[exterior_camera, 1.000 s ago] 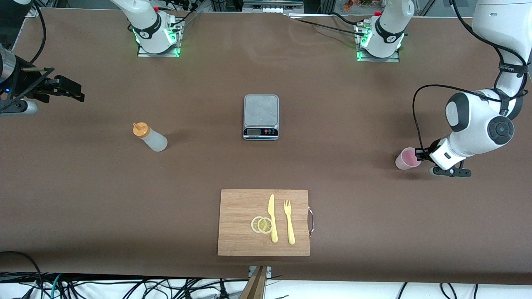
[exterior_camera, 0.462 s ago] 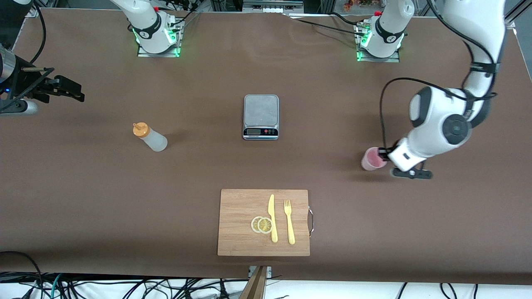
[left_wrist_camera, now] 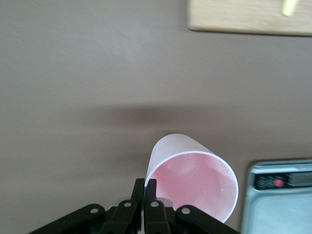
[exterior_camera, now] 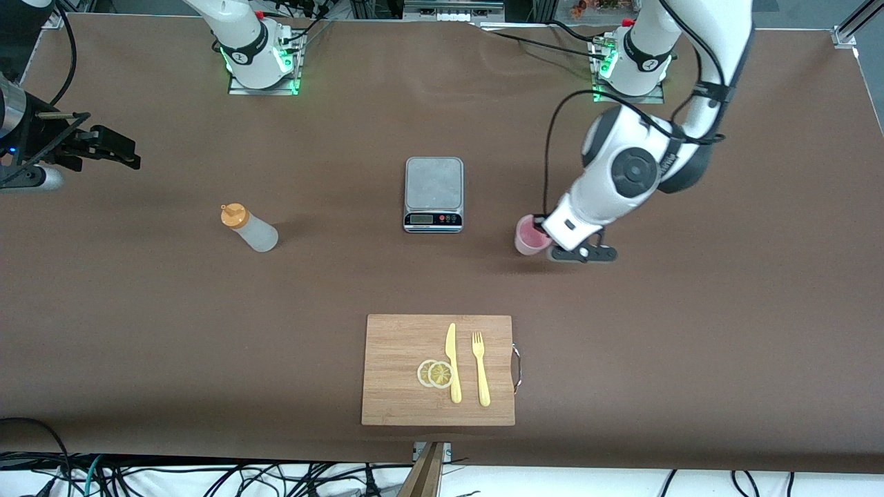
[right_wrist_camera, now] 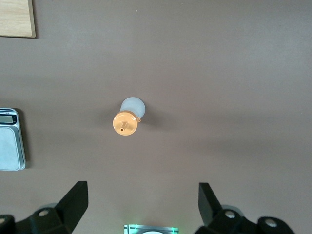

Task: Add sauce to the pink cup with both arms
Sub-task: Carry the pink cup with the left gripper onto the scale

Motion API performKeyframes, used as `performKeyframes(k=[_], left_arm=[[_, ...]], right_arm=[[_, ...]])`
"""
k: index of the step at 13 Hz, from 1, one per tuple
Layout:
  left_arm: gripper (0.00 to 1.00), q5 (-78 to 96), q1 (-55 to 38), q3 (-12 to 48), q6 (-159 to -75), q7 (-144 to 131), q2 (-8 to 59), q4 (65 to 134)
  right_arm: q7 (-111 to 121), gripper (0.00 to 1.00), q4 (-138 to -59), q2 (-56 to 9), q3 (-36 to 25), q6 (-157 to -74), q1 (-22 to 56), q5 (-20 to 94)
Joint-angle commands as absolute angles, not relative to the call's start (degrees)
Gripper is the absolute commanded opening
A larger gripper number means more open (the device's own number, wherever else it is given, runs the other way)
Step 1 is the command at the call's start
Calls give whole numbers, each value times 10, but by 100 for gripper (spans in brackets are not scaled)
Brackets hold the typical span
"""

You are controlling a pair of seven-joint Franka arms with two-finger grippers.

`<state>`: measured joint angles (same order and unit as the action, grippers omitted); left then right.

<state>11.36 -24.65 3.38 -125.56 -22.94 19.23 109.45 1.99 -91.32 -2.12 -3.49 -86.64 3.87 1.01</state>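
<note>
the left gripper (left_wrist_camera: 145, 187) pinches the rim of the cup (exterior_camera: 530, 235), its fingers clamped on one wall only, and holds it over the table beside the scale (exterior_camera: 434, 194), toward the left arm's end. the cup looks empty inside in the left wrist view and hangs a little tilted. the right gripper (right_wrist_camera: 141, 200) waits with its jaws wide, well up over the table toward the right arm's end, looking down on the bottle (exterior_camera: 249, 228), which stands alone and untouched with its orange cap on. no sauce is in the cup yet.

the weak point is that one-wall grip: thin plastic can flex or slide out of it, and a jolt would swing or drop the cup. set down tilted, it could tip over. it is also close to the scale's edge, so a low pass could knock it. later, the bottle looks soft and narrow; an off-centre grasp could topple it, and a hard squeeze could spill sauce past the small rim. the board (exterior_camera: 438, 369) with knife and fork lies nearer the camera, out of the way.
</note>
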Motion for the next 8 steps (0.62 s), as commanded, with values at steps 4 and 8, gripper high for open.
performKeyframes(k=[4,8], left_arm=[[0,149,-372,33,-1267,-377,174,1097],[0,149,-438,33,-1309,-451,190,1099]], right_arm=[[15,100,-901,-25,-35,-862,36,16],[15,100,-901,-26,-35,-861,36,15]])
